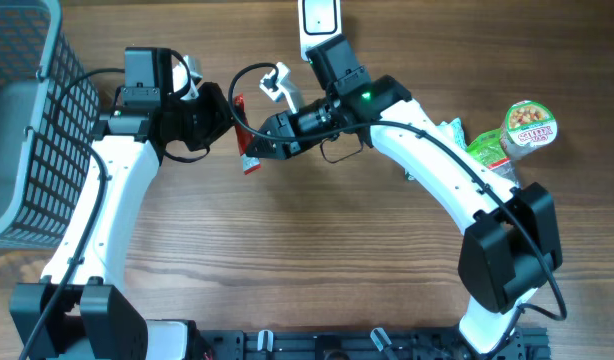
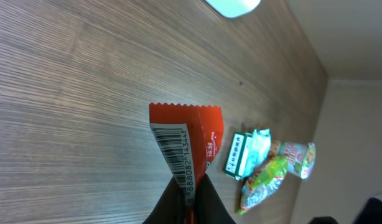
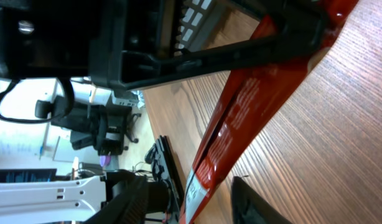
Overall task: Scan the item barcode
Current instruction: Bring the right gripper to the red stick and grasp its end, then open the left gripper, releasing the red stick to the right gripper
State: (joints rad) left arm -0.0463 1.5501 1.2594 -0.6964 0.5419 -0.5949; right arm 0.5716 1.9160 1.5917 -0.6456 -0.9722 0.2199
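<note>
So the red packet point(image 2: 194, 134) is clamped at one end by the left gripper point(image 1: 227, 125). In the left wrist view, the dark fingers point(image 2: 178, 208) are seen pinched shut right on the packet's lower edge. The barcode point(image 2: 173, 152) is printed on a white strip running along the packet, and it's turned toward that camera, digits readable-ish. The zigzag-cut end is pointed away from the fingers.

From overhead, the packet is found in the upper middle of the table point(image 1: 317, 250), between the two grippers, a little below the white scanner point(image 1: 318, 15) at the top edge. It looks to be held off the wood, though that can't be called for sure.

The right gripper point(image 1: 255, 148) is parked at the packet's other end. In the right wrist view, its two fingers point(image 3: 132, 202) are spread apart with the packet's tip sitting between them. A gap is seen on at least one side, so nothing is gripped there. Whether the other finger is touching can't be told.

Off to the right, a lidded cup point(image 1: 530, 128) and a green packet point(image 1: 484, 150) are lying close together, with a small green box point(image 2: 236, 155) just beside them. A grey basket point(image 1: 27, 120) is sitting at the far left.
</note>
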